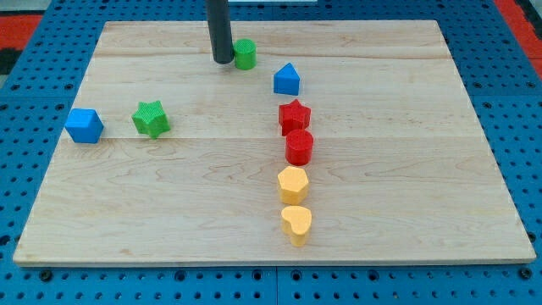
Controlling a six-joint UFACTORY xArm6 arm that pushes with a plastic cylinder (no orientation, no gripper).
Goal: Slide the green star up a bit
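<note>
The green star point(151, 118) lies on the wooden board point(406, 169) at the view's left, next to a blue cube point(84, 125) further left. My tip point(223, 61) rests on the board near the view's top, well up and right of the green star. It stands just left of a green cylinder point(245, 53), close to or touching it.
A blue house-shaped block point(287, 80) lies right of the green cylinder. Below it runs a column: a red star point(294, 116), a red cylinder point(299, 146), a yellow hexagon point(292, 184) and a yellow heart point(296, 223). Blue pegboard surrounds the board.
</note>
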